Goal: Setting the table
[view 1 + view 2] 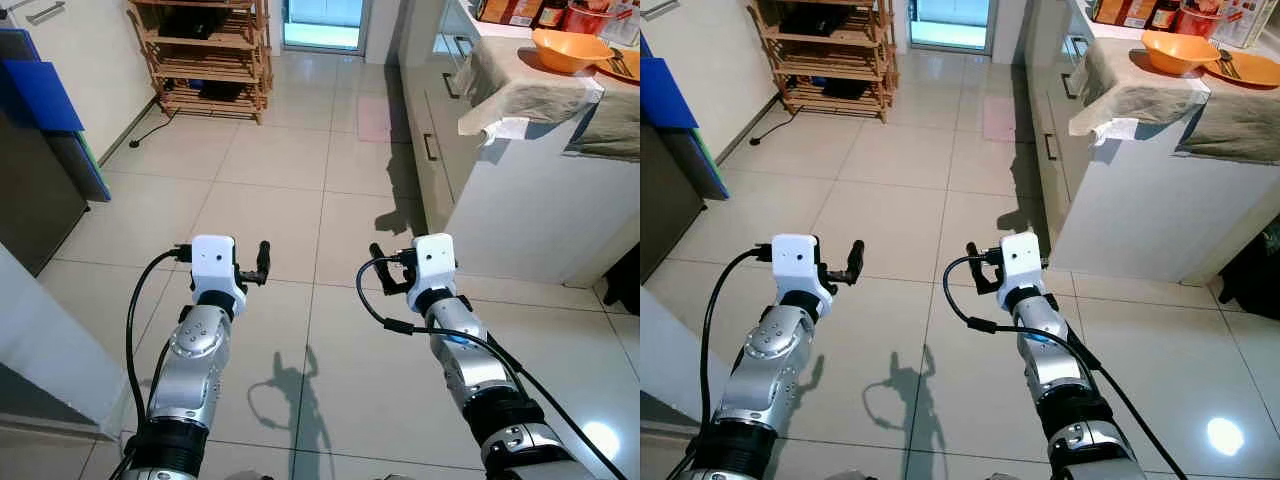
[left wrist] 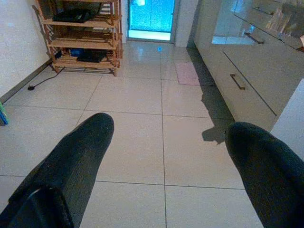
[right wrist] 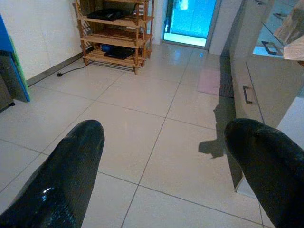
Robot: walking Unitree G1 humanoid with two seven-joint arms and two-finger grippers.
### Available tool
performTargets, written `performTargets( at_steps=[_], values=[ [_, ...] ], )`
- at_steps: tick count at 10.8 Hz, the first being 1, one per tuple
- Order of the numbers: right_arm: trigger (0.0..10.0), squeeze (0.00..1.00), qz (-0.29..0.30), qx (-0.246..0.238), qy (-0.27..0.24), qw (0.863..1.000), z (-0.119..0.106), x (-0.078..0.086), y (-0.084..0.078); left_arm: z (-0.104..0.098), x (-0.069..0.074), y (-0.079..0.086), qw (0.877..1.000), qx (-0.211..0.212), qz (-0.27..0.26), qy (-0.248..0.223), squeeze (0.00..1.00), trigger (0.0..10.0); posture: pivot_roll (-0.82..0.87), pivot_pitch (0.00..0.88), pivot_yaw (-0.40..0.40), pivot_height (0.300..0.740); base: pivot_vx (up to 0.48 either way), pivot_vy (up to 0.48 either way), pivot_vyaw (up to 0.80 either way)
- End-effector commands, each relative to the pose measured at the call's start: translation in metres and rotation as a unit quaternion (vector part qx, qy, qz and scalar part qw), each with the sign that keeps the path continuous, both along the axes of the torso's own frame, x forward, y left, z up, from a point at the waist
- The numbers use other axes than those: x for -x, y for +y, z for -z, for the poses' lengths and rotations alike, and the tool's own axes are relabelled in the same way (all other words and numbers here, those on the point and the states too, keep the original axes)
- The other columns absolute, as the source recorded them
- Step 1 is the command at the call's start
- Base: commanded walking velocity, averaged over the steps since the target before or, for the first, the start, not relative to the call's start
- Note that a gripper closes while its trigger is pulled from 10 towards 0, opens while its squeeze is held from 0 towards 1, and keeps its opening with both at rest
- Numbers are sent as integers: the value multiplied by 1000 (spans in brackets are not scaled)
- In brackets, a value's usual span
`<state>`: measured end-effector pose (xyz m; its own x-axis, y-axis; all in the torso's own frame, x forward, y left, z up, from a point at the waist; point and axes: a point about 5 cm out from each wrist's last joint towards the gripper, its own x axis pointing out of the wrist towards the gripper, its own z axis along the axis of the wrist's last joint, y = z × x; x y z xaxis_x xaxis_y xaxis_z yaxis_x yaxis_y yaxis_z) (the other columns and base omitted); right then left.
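Both my jaws held wide open and empty over the pale tiled floor (image 1: pixel 300 190).

The shallow orange plastic bowl (image 1: pixel 570 48) sits on the cloth-draped white counter (image 1: pixel 540 200), ahead to my right; likely light, stiff, slippery — best gripped by the rim with my right gripper (image 1: pixel 378 268); left gripper (image 1: pixel 262 262) idle.

1. The orange plate (image 1: pixel 1246 68) runs off the picture's right edge.
2. Items on the wooden shelf (image 1: pixel 207 55) are too dark to identify (its top is cropped).
3. Jars (image 1: pixel 1150 12) behind the orange bowl (image 1: pixel 1180 50) are cut off above.
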<state>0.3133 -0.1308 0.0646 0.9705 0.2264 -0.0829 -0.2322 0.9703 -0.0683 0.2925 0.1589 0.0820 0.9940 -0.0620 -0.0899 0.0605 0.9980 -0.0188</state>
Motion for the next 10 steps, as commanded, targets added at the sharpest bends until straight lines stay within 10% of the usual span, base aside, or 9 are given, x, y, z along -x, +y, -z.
performTargets(
  at_steps=[1, 2, 5, 10],
  values=[
    [10000, 0, 30, 8, 29, 999, 21, 35, -40, 25, 44, 27, 998, 30, -45, 42, 0, 10000, -27, 0, -16, 740, 0, 0, 0],
    [10000, 0, 33, 13, 39, 999, 27, 54, -54, 31, 64, 34, 996, 52, -59, 53, 0, 10000, -27, 0, -17, 740, 0, 0, 0],
    [10000, 0, 20, 15, 28, 999, 22, 39, -49, 18, 39, 29, 998, 20, -50, 23, 0, 10000, -26, 0, -15, 740, 0, 0, 0],
    [10000, 0, 26, 5, 20, 999, 18, 42, -46, 16, 42, 23, 999, 15, -39, 17, 0, 10000, -25, 0, -5, 740, 0, 0, 0]
  ],
)
